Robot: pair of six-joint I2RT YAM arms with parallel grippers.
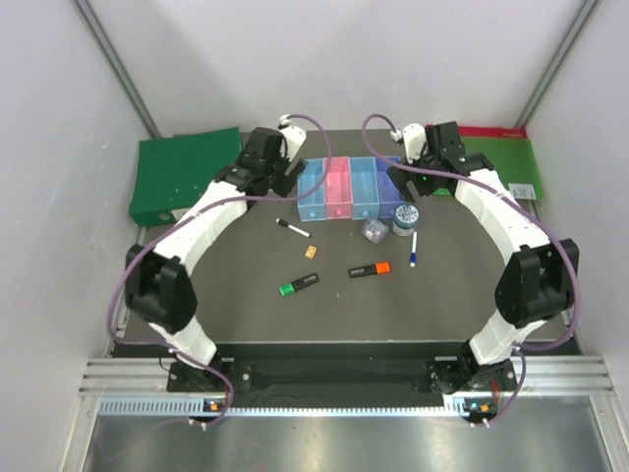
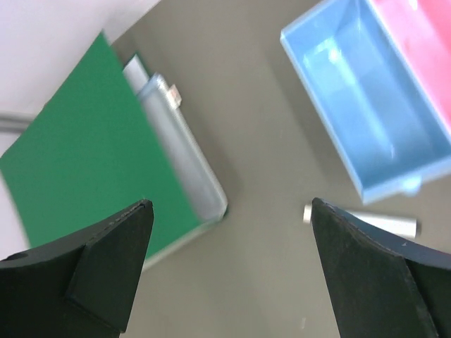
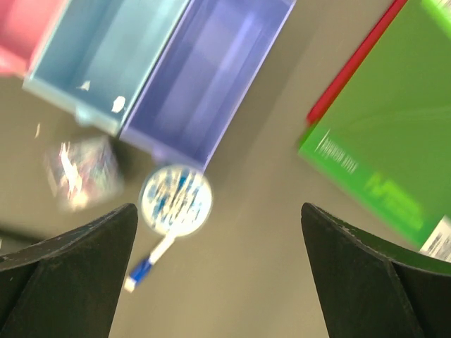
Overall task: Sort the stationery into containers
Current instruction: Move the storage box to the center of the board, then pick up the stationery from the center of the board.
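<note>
The right pincer (image 3: 218, 211) is spread wide and holding nothing, hanging over the back-right of the table near the purple-blue translucent plastic tray (image 3: 211, 70). That tray ends the row of four small joined trays (image 1: 325, 192). The left pincer (image 2: 231, 204) is just as wide and empty by the light blue tray (image 2: 366, 105) at the other end, so my guess is each arm covers its own half. Nothing's sorted as far as I can see; both those trays look bare. The round blue-grey tin (image 3: 176, 199) sits right at the purple tray's near edge, with the clear plastic clip box (image 3: 81, 172) just beside it and the blue-white pen (image 3: 149, 259) a bit nearer the arms — easy reach for the right side. The black-white marker (image 1: 293, 228), the small tan block (image 1: 311, 253), the black highlighter with the green cap (image 1: 298, 285) and the orange-capped black highlighter (image 1: 370, 268) lie loose mid-table, apart from each other. That leaves room for fingers to get around each one.
</note>
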